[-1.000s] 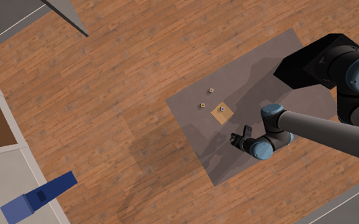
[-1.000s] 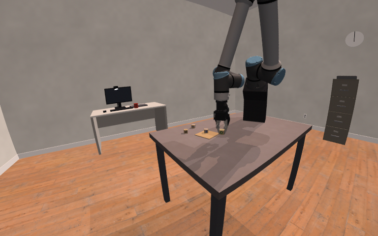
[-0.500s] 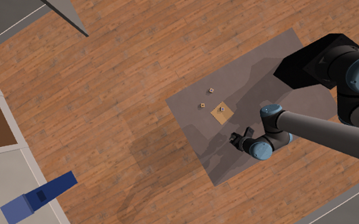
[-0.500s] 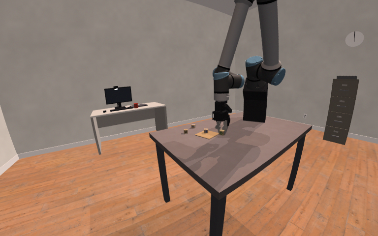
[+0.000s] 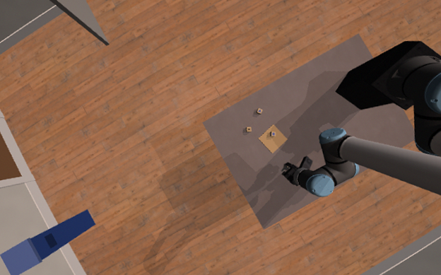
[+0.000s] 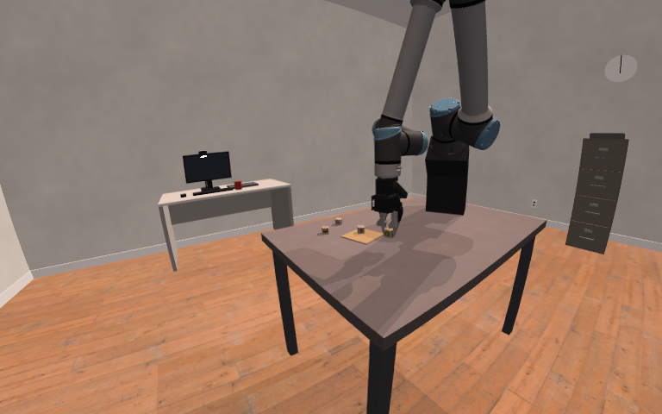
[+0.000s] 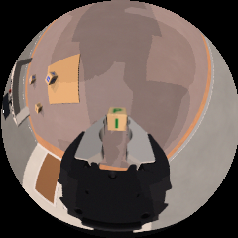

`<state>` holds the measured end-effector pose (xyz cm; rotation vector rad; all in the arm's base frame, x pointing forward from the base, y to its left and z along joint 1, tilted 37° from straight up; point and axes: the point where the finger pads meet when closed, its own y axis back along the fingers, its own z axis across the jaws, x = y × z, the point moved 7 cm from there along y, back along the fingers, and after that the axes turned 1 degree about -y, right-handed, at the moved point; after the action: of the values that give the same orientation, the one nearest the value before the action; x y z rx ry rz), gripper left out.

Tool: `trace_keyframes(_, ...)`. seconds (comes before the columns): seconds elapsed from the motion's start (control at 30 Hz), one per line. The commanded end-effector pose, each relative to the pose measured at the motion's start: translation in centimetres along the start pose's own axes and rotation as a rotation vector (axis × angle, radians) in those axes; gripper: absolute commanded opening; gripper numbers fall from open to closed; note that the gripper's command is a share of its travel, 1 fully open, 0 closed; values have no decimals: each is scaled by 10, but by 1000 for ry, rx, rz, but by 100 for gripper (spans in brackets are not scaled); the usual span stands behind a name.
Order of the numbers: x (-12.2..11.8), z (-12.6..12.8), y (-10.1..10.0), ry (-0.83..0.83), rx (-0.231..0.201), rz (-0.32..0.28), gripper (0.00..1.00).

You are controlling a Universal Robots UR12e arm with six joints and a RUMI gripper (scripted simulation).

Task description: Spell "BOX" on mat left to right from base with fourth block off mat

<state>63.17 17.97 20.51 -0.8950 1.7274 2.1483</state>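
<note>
Blocks: four on or over the surface [image 6: 415, 292], a dark-legged brown top. Arm's black pedestal [image 6: 446, 187] sits at the far edge; the arm comes down from above.

Mat [image 6: 361, 236] is a small tan square lying in the far-left part of the surface, toward the corner nearest the desk.

Hand [image 6: 389, 225] hangs just off the mat's right edge, fingers pointing down and nearly closed, pinching one block [image 7: 118, 119]. Wrist view shows green markings on that block; I can't read the letter. Can't tell if it touches the surface or sits just above it.

One block with a blue mark [image 5: 272, 134] sits on the mat, near its edge toward the pedestal [image 5: 347, 88].

Two more blocks off the mat, toward the left edge of the surface: one [image 5: 248, 129] near the mat, another [image 5: 259, 111] a bit further toward the far edge. Both apart from each other. Letters too small to read.
</note>
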Motion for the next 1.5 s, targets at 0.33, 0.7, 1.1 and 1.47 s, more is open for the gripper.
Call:
trace_keyframes(0.33, 1, 0, -1, -3, 0, -27, 9)
trace_keyframes(0.7, 9, 0, 0, -4, -1, -131, 9)
trace_keyframes(1.1, 20, 0, -2, -6, -2, -300, 9)
trace_keyframes(1.47, 32, 0, -8, -9, -3, -495, 9)
